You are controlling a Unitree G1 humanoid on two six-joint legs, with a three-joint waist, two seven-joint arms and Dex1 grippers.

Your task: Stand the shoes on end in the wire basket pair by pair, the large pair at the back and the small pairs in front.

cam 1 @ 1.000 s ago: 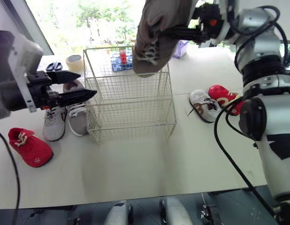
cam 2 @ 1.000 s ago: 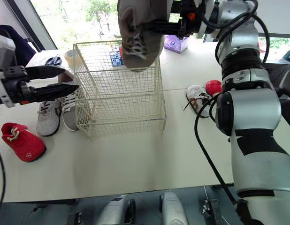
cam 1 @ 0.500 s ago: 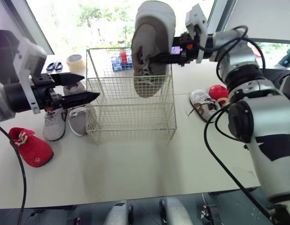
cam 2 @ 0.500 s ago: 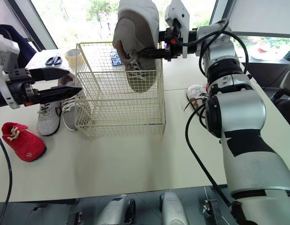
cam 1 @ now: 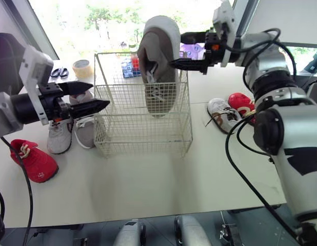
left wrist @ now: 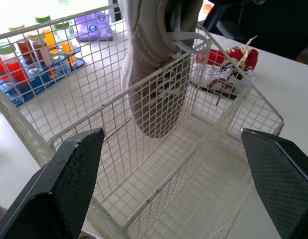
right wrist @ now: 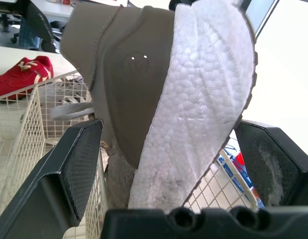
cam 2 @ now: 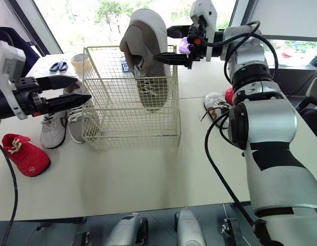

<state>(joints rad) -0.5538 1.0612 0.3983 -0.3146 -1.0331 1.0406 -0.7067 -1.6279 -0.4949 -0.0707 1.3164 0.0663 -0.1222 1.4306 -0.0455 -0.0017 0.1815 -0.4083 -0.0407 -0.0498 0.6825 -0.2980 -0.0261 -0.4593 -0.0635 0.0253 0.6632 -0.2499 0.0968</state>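
Large tan suede trainer with a white sole (cam 1: 158, 77) is toe-down toward the back of the white wire basket (cam 1: 143, 139), with the right end effector (cam 1: 176, 49) spread wide either side of its heel.
Left end effector (cam 1: 98, 94) hangs wide and empty beside the basket's left wall, above the white counter (cam 1: 148, 179). Risks: heel sits well above the rim, so the trainer may topple forward into the small pairs' space; loose laces could snag a finger or wire. Can't tell if the toe touches the basket floor. No readable brand; small round emblem (right wrist: 136, 59) is illegible.
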